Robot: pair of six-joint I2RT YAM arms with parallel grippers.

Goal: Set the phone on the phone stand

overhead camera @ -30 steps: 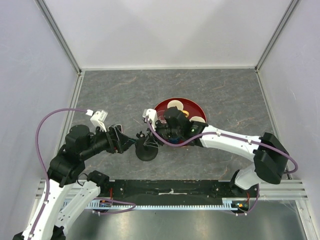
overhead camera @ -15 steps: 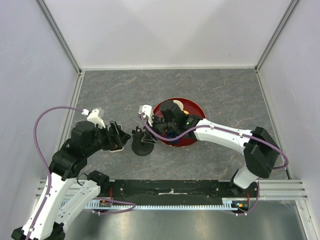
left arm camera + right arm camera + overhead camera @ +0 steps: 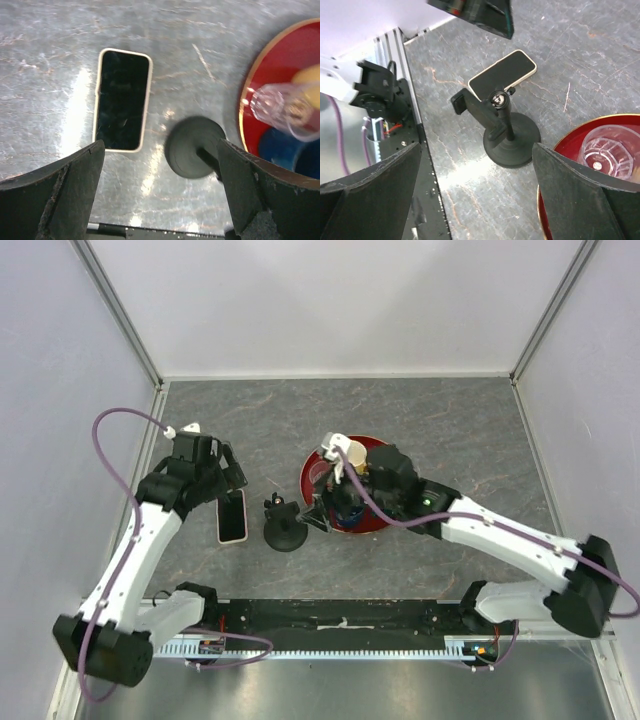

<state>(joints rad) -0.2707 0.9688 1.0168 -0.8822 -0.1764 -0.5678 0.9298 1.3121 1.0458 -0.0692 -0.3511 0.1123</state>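
Observation:
The phone [image 3: 232,515] lies flat on the grey table, screen up, just left of the phone stand [image 3: 285,530]. In the left wrist view the phone [image 3: 122,100] is apart from the stand's round base [image 3: 195,147]. My left gripper [image 3: 225,480] hovers open above the phone's far end, with nothing between its fingers [image 3: 55,195]. The right wrist view shows the stand [image 3: 510,135] upright with its cradle arm empty and the phone [image 3: 502,75] behind it. My right gripper [image 3: 322,495] is open just right of the stand and holds nothing.
A red tray [image 3: 385,445] sits right of the stand, under my right wrist. It holds a clear cup [image 3: 287,107], a dark blue cup [image 3: 280,150] and something yellow. The black rail [image 3: 340,615] runs along the near edge. Walls enclose the table.
My left gripper has moved down and sideways, and the phone lies flat on the table. My right gripper has opened off the stand and drawn back to the right.

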